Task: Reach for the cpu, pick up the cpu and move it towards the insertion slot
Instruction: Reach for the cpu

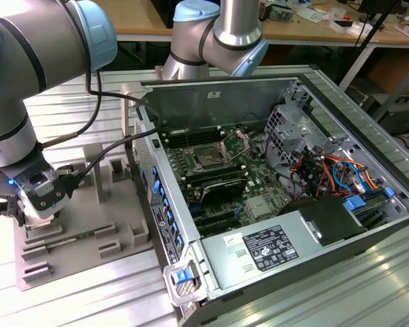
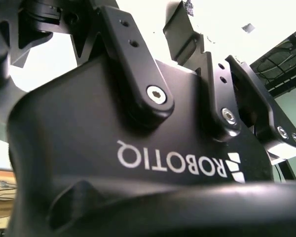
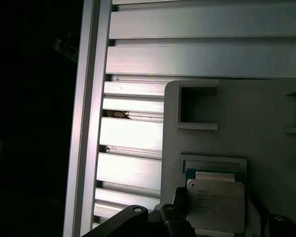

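Open computer case (image 1: 218, 102) lying on a slatted aluminium table (image 1: 88, 300). At the exterior view's left, a grey arm (image 1: 27, 61) bent down over a grey tray (image 1: 102, 218) just beside the case, with the gripper (image 1: 27, 216) low over the tray's edge on that same side. Inside the case, on the green board (image 1: 259, 180), the slot (image 1: 208, 158): dark, square, with its shiny metal frame (image 1: 236, 143) hinged up and open. Well apart from the gripper, with the case wall between. Grey power supply (image 1: 259, 248) and coloured cables (image 1: 327, 170) also in the case.

In the first wrist view, the cpu (image 3: 216, 205): flat, square, pale silvery top, over a shallow square pocket (image 3: 214, 162) of the tray, a green edge showing at one side of it. Dark gripper parts close on either side of it. Apart or clamped on the cpu: cannot tell. Table slats beside the tray.

In the second wrist view, the gripper's black body up close against a bright background.
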Robot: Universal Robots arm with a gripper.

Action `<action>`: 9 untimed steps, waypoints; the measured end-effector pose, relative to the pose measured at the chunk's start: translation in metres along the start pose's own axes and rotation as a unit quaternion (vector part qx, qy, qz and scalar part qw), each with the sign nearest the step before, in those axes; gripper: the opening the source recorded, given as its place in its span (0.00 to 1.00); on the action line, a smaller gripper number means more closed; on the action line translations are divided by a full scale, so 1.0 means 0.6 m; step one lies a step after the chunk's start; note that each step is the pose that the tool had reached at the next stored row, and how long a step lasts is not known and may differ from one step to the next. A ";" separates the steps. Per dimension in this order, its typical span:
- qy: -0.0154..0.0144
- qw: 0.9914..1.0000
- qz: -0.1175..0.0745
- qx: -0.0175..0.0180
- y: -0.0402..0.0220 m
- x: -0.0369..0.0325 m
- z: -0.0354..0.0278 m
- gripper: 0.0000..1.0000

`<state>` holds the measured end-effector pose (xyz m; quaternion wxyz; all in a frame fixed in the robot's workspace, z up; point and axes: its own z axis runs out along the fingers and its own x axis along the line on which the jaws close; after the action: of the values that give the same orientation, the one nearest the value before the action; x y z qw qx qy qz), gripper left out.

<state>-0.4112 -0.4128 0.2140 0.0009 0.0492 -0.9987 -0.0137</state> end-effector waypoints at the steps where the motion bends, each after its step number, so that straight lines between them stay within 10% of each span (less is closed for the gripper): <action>1: 0.000 1.000 0.000 0.000 0.000 0.000 -0.001 0.55; 9: 0.000 1.000 0.000 0.000 0.000 0.000 -0.007 0.55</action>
<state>-0.4112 -0.4128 0.2182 0.0009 0.0492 -0.9987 -0.0137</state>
